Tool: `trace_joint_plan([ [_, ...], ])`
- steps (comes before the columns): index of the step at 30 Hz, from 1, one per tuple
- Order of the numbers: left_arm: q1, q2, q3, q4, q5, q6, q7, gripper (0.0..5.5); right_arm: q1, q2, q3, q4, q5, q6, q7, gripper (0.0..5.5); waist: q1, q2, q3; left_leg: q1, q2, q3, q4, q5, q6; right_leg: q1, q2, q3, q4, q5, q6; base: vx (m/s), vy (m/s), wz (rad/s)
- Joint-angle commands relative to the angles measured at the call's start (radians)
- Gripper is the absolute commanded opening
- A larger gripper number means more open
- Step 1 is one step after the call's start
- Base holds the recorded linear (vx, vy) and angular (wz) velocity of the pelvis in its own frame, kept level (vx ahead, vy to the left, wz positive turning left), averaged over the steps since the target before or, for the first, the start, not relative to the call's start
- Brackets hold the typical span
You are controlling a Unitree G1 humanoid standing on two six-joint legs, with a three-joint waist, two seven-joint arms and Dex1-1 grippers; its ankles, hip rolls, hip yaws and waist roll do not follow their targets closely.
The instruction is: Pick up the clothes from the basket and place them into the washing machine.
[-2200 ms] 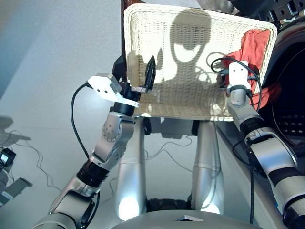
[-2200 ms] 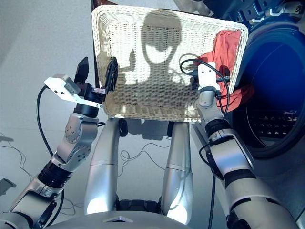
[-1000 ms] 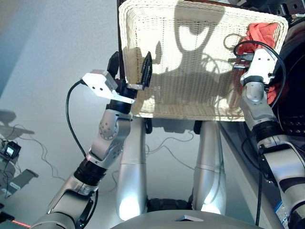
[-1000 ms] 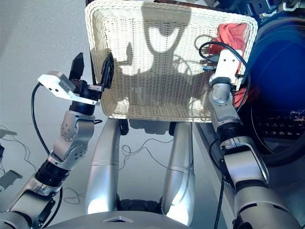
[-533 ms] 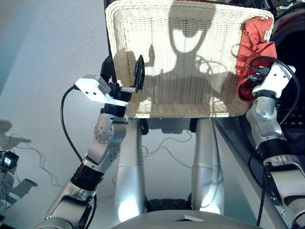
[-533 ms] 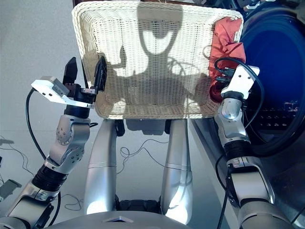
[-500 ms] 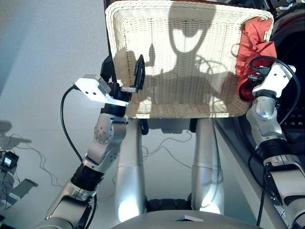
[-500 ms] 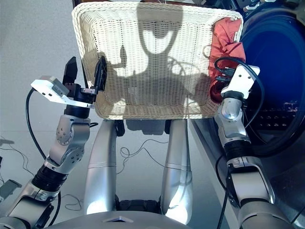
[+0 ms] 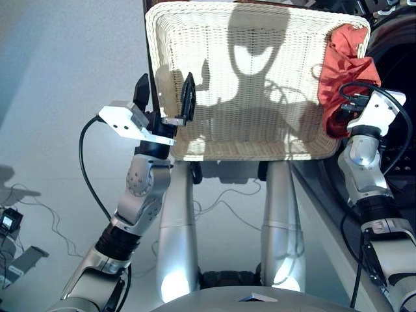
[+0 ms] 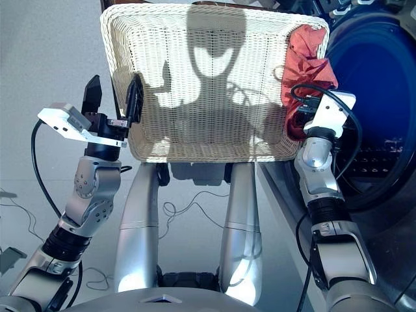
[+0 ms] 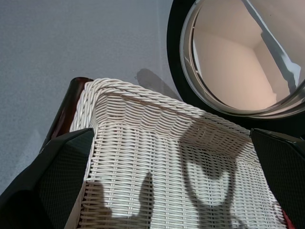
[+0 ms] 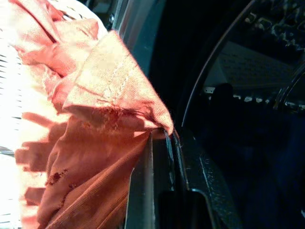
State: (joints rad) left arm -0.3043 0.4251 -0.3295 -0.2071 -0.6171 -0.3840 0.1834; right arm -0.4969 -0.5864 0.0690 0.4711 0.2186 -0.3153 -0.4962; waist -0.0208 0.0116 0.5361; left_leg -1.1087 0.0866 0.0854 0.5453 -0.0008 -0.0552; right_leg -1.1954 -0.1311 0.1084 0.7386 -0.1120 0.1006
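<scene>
Still draped over the cream wicker basket's (image 9: 247, 151) right rim beside the washing machine (image 10: 377, 97), coral-red garment (image 9: 343, 65); left pincer (image 9: 164, 99) still wide at left rim, right pincer's (image 10: 300, 112) grip indiscernible, little changed.

Rough woven cream wicker basket (image 9: 260, 78); soft matt coral-red cloth garment (image 9: 344, 71), stitched hem; glossy glass door (image 11: 238, 57), dark rim; smooth matt grey floor (image 9: 65, 97)

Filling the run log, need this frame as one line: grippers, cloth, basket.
left gripper: open, at basket left wall | right gripper: hidden by red cloth, state unclear | red cloth: draped on basket's right side beside washer
</scene>
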Motion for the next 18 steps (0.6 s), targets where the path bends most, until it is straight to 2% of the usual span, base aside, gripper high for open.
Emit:
trace_joint_plan([
  [1,0.018,0.021,0.029,-0.110,0.043,-0.050,-0.003,5.50,0.029,-0.041,-0.066,-0.032,-0.041,-0.054,-0.062,0.00,0.004,-0.007,-0.016,0.001,0.012,-0.015,0.094,-0.079,-0.029,0.045,-0.006,-0.005,-0.099,0.099,0.031,0.000,0.000,0.000],
  [12,0.021,0.022,0.030,-0.110,0.059,-0.059,0.025,5.50,0.047,-0.034,-0.165,0.018,-0.073,-0.058,-0.211,0.00,0.000,-0.005,-0.016,0.006,0.010,-0.016,0.091,-0.084,-0.028,0.051,-0.005,-0.005,-0.101,0.095,0.032,0.000,0.000,0.000],
  [15,0.021,0.027,0.023,-0.112,0.060,-0.065,0.034,5.50,0.022,-0.035,-0.217,0.115,-0.036,-0.060,-0.291,0.00,0.003,0.000,-0.016,0.009,0.007,-0.017,0.092,-0.087,-0.029,0.054,-0.006,-0.006,-0.100,0.092,0.031,0.000,0.000,0.000],
  [18,0.025,0.034,0.015,-0.114,0.051,-0.067,0.032,5.50,-0.004,-0.069,-0.254,0.236,0.024,-0.055,-0.316,0.00,0.009,0.005,-0.016,0.010,0.007,-0.018,0.093,-0.089,-0.029,0.056,-0.008,-0.008,-0.100,0.091,0.031,0.000,0.000,0.000],
])
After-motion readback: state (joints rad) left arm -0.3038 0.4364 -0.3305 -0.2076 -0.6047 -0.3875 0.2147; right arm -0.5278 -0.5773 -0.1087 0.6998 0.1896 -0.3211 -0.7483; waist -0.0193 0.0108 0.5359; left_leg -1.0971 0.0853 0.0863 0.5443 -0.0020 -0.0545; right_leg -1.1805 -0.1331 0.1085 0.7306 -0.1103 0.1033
